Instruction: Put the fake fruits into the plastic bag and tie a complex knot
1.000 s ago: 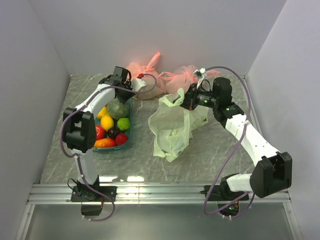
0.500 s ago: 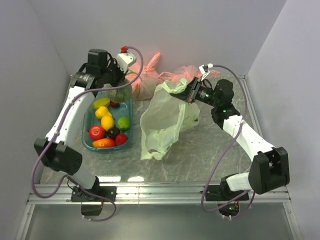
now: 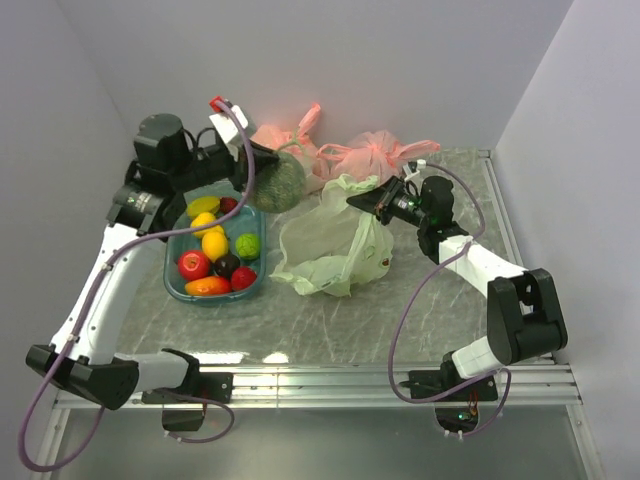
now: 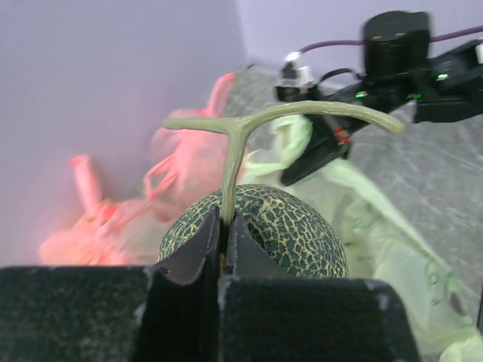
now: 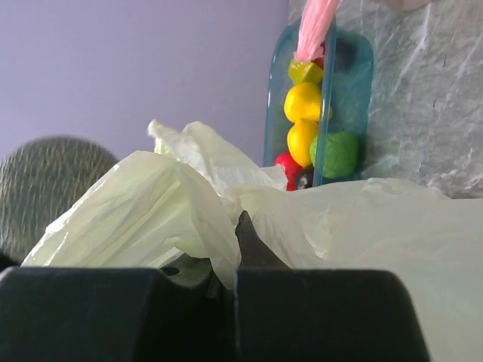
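Observation:
My left gripper (image 3: 262,160) is shut on the pale stem (image 4: 230,181) of a netted green melon (image 3: 277,184) and holds it in the air between the tray and the bag. The melon shows in the left wrist view (image 4: 260,226). The pale mint-green plastic bag (image 3: 325,245) lies crumpled mid-table. My right gripper (image 3: 372,199) is shut on its upper edge (image 5: 204,219) and holds it up. Several fake fruits, yellow lemons (image 3: 213,243), red (image 3: 191,264), orange (image 3: 208,286), lime-green (image 3: 247,246) and dark purple (image 3: 226,265), lie in a blue tray (image 3: 172,258). No knot shows on the green bag.
Two knotted salmon-pink bags (image 3: 375,152) lie against the back wall behind the green bag. The blue tray stands at the left of the marble table. Grey walls close in left, back and right.
My left arm has lifted the melon out of the tray and carried it right toward the green bag. My right gripper has lowered and pulled the bag's edge back right.

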